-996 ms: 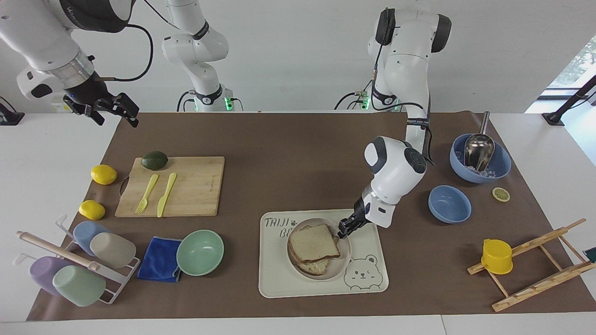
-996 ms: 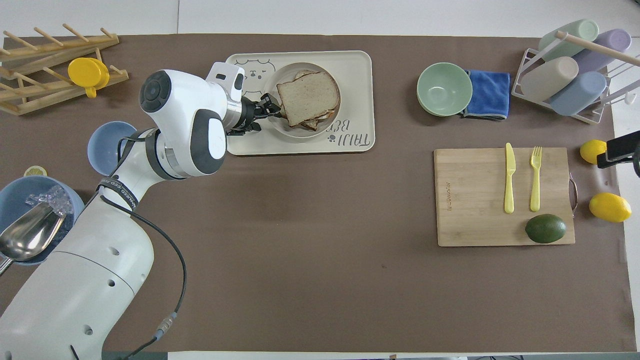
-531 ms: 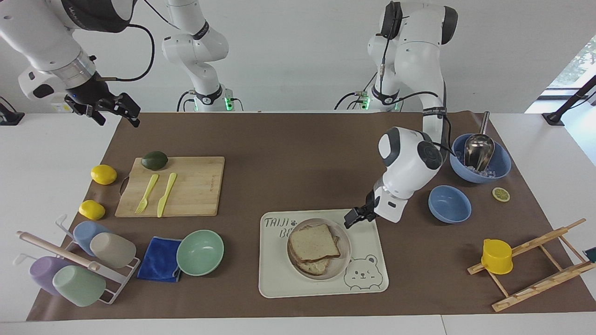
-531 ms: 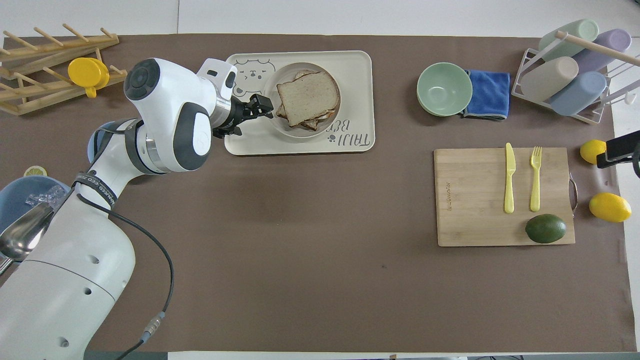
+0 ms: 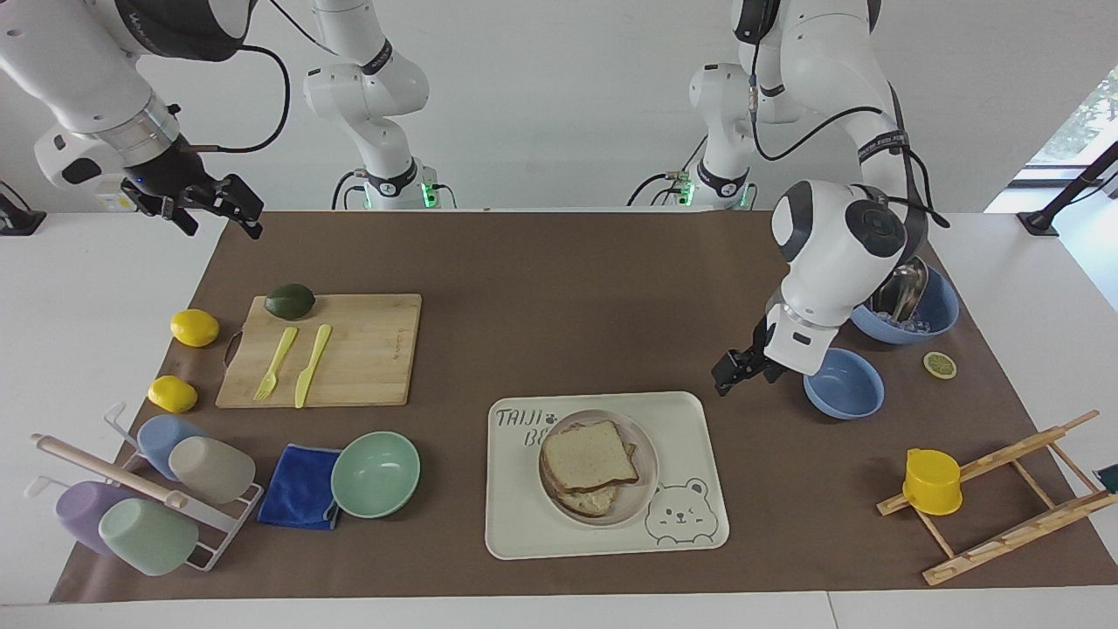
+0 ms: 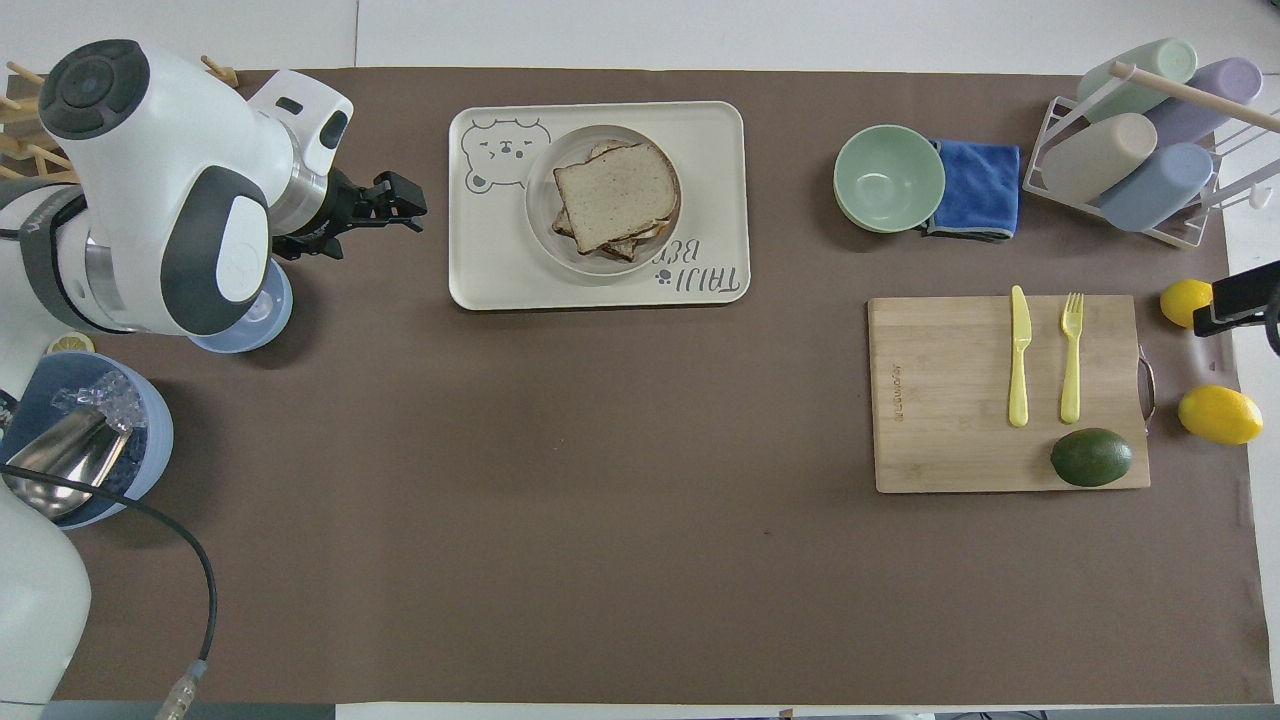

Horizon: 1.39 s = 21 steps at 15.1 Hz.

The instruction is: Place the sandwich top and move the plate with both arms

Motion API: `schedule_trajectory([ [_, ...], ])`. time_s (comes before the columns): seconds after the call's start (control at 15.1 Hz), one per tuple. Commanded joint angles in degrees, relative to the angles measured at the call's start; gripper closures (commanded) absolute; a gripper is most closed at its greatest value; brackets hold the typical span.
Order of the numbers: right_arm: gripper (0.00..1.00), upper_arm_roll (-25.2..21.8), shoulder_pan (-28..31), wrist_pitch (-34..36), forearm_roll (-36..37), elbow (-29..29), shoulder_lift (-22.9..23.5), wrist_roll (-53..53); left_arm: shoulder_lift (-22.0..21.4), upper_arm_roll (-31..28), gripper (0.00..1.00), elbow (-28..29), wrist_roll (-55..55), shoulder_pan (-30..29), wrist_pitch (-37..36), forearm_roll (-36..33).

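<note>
Left hand (image 5: pixel 732 374) empty, finger opening unclear; right hand (image 5: pixel 223 203) unclear; one sandwich top (image 5: pixel 589 455), one plate (image 5: pixel 645 489).

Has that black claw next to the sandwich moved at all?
Yes. The left gripper has pulled away from the plate, off the tray, toward the small blue bowl.

My left gripper (image 5: pixel 732 373) hangs over the brown mat in the right half of the frame, and I cannot tell how its fingers stand. My forearm hides most of the wooden rack (image 6: pixel 20 95) at the upper left of the overhead frame and covers part of the small blue bowl (image 6: pixel 268 312). The sandwich top (image 6: pixel 614 196) hides nearly all of the slice beneath it. My right gripper (image 6: pixel 1238 300) is cut off by the right edge of the overhead frame.
</note>
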<state>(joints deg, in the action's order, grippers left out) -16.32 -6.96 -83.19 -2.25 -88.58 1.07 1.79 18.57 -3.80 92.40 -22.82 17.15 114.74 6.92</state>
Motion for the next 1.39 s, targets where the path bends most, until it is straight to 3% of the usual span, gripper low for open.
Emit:
schedule_trajectory([
  [0.0,0.0,0.2,0.1,-0.3,0.4,-1.4,-1.4,1.2,-4.4,-0.3,0.0,0.9,0.5,-2.1,-4.2,-2.1],
  [0.46,0.0,0.2,0.1,-0.3,0.4,-1.4,-1.4,1.1,-13.0,-0.2,0.0,1.2,0.8,-5.4,-11.0,-3.9],
  [0.73,0.0,0.2,0.1,-0.3,0.4,-1.4,-1.4,1.2,-15.7,0.2,0.0,0.8,7.9,-8.0,-14.8,-5.7],
  [1.06,0.0,0.2,0.1,-0.3,0.5,-1.4,-1.4,1.2,-18.1,8.7,0.0,0.7,16.1,-16.4,-20.7,-6.0],
  [1.33,0.0,1.1,-0.9,0.3,0.0,-1.4,-1.5,1.3,-20.4,4.4,0.0,3.4,17.7,-11.6,-23.6,-5.9],
])
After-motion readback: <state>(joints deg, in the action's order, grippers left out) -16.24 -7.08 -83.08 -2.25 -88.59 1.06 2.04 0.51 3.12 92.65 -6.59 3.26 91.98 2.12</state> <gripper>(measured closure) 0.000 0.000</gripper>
